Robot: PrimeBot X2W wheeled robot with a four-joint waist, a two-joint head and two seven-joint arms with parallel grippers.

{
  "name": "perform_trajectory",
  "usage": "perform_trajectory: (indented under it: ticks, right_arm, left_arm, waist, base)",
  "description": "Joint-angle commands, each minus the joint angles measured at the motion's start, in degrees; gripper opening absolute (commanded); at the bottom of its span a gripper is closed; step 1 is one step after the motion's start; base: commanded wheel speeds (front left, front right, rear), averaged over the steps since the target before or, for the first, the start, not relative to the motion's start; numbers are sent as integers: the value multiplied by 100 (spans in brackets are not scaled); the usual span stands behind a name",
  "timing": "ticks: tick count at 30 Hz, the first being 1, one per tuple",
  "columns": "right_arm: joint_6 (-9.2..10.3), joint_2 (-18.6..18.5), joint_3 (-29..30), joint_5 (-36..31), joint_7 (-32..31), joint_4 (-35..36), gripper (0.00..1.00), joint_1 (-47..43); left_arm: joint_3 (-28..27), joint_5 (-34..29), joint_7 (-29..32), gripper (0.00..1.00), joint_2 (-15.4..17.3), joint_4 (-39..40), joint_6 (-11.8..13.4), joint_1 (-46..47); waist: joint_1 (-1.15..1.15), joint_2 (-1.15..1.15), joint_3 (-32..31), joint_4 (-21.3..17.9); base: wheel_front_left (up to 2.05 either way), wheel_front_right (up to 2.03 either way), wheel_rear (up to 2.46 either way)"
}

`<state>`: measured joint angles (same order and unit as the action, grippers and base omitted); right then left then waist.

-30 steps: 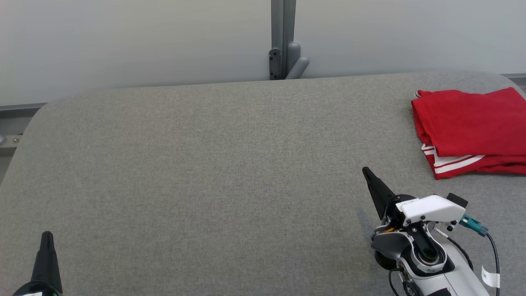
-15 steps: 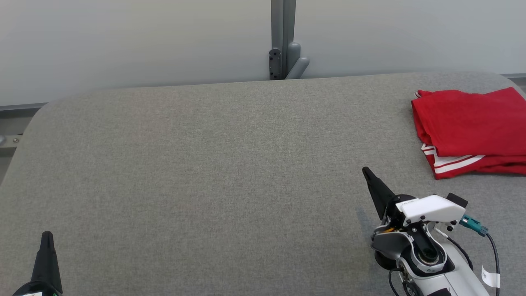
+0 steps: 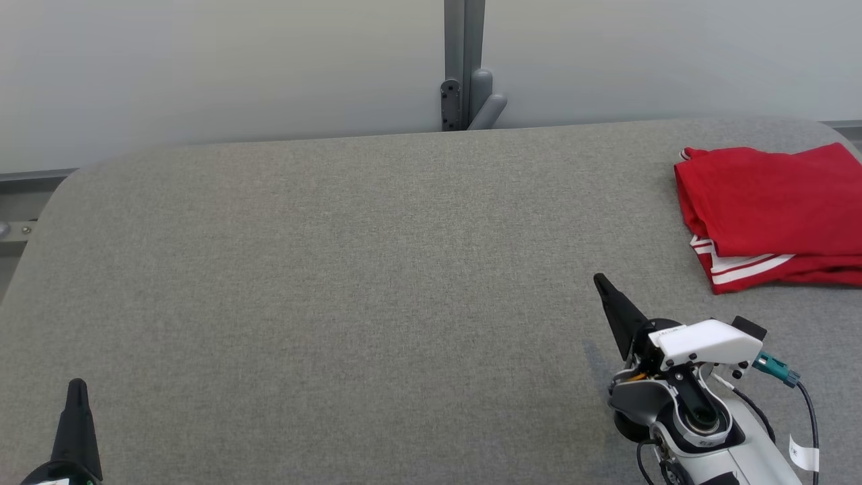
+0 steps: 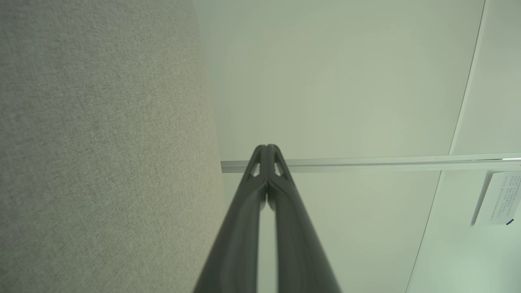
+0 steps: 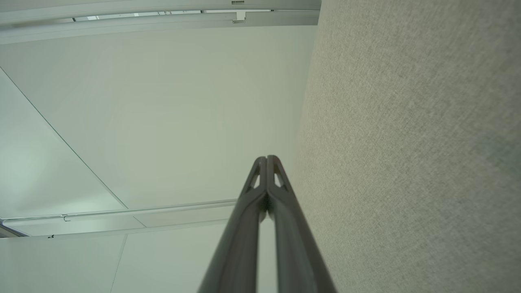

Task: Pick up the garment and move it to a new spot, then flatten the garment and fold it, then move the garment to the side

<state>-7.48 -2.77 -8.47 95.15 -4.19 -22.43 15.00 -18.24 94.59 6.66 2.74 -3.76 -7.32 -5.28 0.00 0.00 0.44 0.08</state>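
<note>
The folded red garment (image 3: 774,209) with white stripes lies at the far right of the grey table (image 3: 377,269), partly cut off by the picture's right edge. My right gripper (image 3: 599,279) hovers at the lower right, well short of the garment and to its left; its fingertips (image 5: 266,159) are pressed together with nothing between them. At the lower left corner sits my left gripper (image 3: 77,387), far from the garment. In its wrist view the tips (image 4: 266,147) also meet, holding nothing.
A grey post with a bracket (image 3: 465,87) stands behind the table's far edge, in front of a pale wall. The table's rounded left corner (image 3: 60,188) and a rail lie at the far left. Wide bare felt spans the middle.
</note>
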Motion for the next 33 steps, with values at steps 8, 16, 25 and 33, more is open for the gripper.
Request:
perform_trajectory:
  ticks: [8, 16, 25, 33]
  right_arm:
    - [-2, -20, -9, 30, -8, -9, 0, 56]
    - [-2, -20, -9, 31, -8, -8, 0, 56]
    - [-2, -20, -10, 31, -7, -8, 0, 56]
    - [-2, -20, -10, 32, -7, -8, 0, 56]
  left_arm:
    - [-11, 18, 18, 0, 25, 18, -37, 62]
    - [-11, 18, 18, 0, 25, 19, -37, 62]
    - [-11, 18, 18, 0, 25, 19, -37, 62]
    - [-11, 17, 18, 0, 25, 19, -37, 62]
  waist:
    - [0, 0, 0, 0]
    - [0, 0, 0, 0]
    - [0, 0, 0, 0]
    - [0, 0, 0, 0]
  base:
    - [0, 0, 0]
    - [0, 0, 0]
    - [0, 0, 0]
    - [0, 0, 0]
